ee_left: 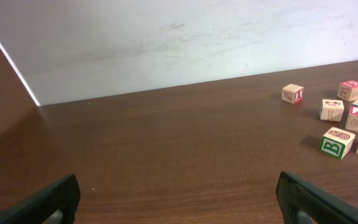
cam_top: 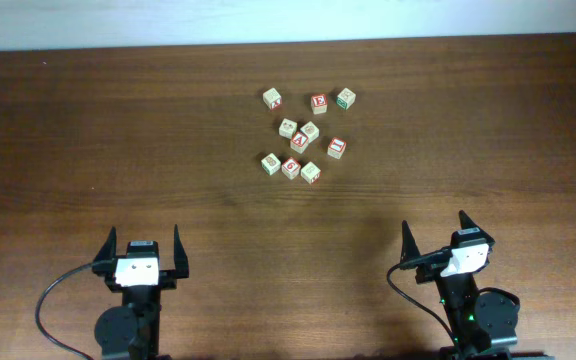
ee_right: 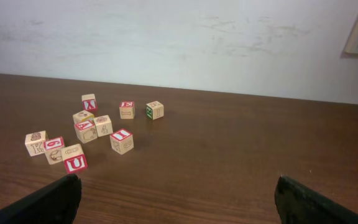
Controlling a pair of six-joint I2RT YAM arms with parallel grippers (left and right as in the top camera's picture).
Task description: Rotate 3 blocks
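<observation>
Several pale wooden alphabet cubes lie in a loose cluster at the far middle of the table. The block with a red "A" (cam_top: 300, 141) (ee_right: 86, 131) sits in the cluster's centre. To its right is the red-bordered "I" block (cam_top: 337, 147) (ee_right: 122, 140). Just above the "A" is a block with a greenish mark on top (cam_top: 310, 130) (ee_right: 103, 125). My left gripper (cam_top: 145, 232) (ee_left: 178, 193) stands open at the near left, far from the blocks. At the near right my right gripper (cam_top: 434, 222) (ee_right: 176, 190) is open too. Neither has anything between its fingers.
A red "E" cube (cam_top: 319, 102) and a green-faced cube (cam_top: 345, 98) lie at the cluster's far side, with another cube (cam_top: 273, 98) to their left. Three more cubes (cam_top: 291, 168) line its near edge. A white wall (ee_right: 179, 43) rises behind the table.
</observation>
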